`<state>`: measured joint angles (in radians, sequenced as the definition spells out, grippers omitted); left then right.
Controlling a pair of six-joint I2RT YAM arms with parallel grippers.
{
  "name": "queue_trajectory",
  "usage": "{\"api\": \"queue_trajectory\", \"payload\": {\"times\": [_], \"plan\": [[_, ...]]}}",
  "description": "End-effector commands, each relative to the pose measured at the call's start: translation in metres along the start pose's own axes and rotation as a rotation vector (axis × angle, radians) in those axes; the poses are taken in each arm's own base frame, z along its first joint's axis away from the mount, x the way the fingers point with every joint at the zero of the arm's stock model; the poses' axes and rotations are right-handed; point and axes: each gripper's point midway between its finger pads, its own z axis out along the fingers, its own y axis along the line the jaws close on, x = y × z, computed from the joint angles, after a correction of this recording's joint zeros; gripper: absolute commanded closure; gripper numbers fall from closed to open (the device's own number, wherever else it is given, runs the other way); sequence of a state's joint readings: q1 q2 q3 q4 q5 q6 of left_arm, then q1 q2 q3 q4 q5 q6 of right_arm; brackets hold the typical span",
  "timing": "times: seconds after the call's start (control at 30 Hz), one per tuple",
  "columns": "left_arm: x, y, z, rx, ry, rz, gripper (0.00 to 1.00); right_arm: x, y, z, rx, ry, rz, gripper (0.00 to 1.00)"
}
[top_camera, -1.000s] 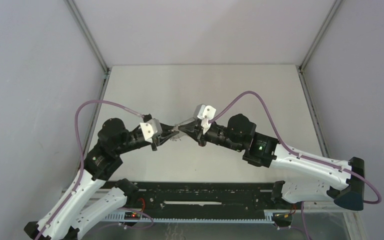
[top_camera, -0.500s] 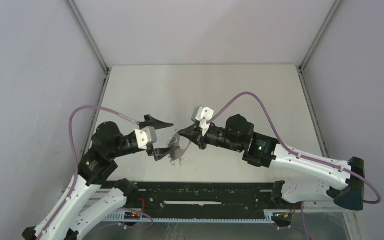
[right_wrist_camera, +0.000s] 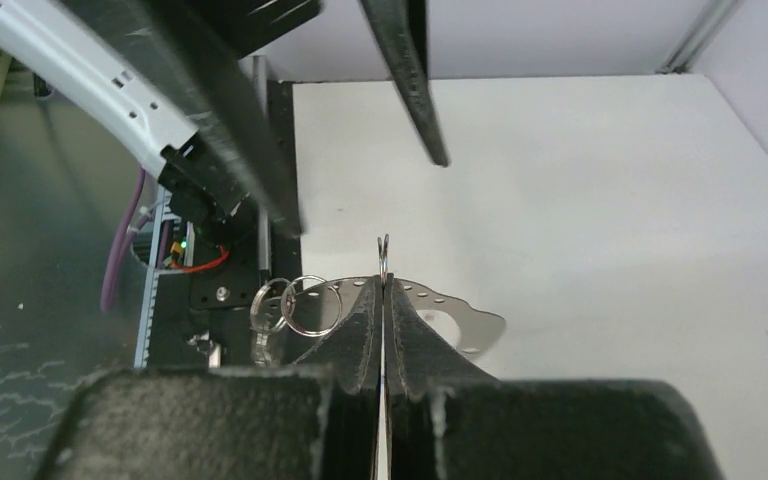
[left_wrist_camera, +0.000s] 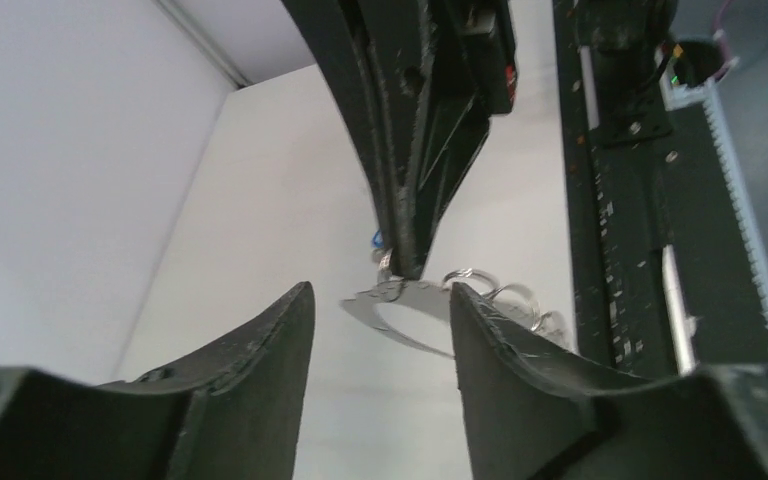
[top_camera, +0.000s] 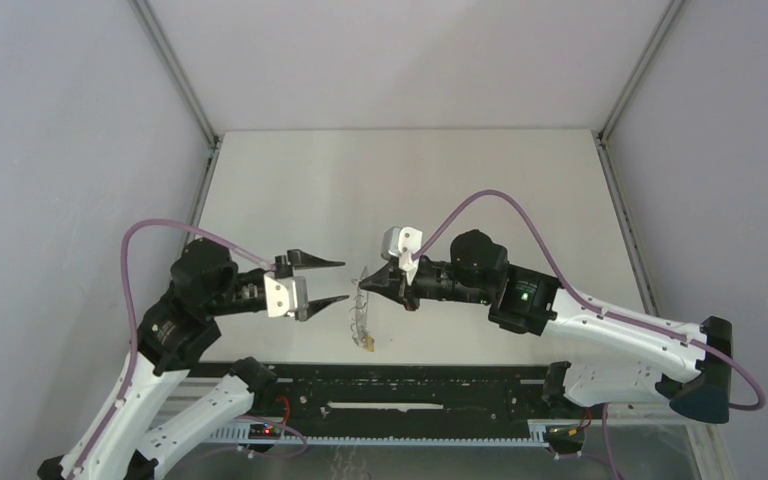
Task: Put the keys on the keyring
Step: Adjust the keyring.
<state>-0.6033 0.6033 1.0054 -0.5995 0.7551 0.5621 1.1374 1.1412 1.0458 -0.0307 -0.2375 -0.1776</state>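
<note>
The keyring [top_camera: 362, 312], a thin grey crescent hoop with holes, hangs from my right gripper [top_camera: 362, 285] above the table. In the right wrist view my right gripper [right_wrist_camera: 382, 285] is shut on a thin ring edge of the keyring [right_wrist_camera: 455, 318], with small metal loops [right_wrist_camera: 305, 303] on its left. A small yellowish key head [top_camera: 368, 346] dangles at its lower end. My left gripper [top_camera: 345, 281] is open and empty, just left of the keyring. In the left wrist view it [left_wrist_camera: 380, 292] frames the keyring [left_wrist_camera: 362, 306], with a blue speck [left_wrist_camera: 376, 238] beside the right fingers [left_wrist_camera: 410, 190].
A black rail [top_camera: 410, 385] runs along the table's near edge under both arms. Grey walls with metal corner posts [top_camera: 175, 70] close in the white table [top_camera: 410, 180] on the left, back and right.
My left gripper has let go of the keyring, opened, and drawn back to the left and nearer. The keyring now hangs from my right gripper alone, which has dropped slightly.
</note>
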Motion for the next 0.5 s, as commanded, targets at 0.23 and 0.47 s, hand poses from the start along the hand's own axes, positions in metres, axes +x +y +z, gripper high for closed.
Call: {"api": "queue_trajectory", "payload": {"times": [0.23, 0.47], "plan": [[0.008, -0.005, -0.001, 0.094, 0.075, 0.099, 0.53, -0.023, 0.016, -0.015, -0.082, -0.065, -0.080, 1.00], [0.006, -0.009, 0.004, 0.125, 0.050, 0.061, 0.52, -0.025, 0.019, -0.011, -0.098, -0.079, -0.095, 1.00]]}}
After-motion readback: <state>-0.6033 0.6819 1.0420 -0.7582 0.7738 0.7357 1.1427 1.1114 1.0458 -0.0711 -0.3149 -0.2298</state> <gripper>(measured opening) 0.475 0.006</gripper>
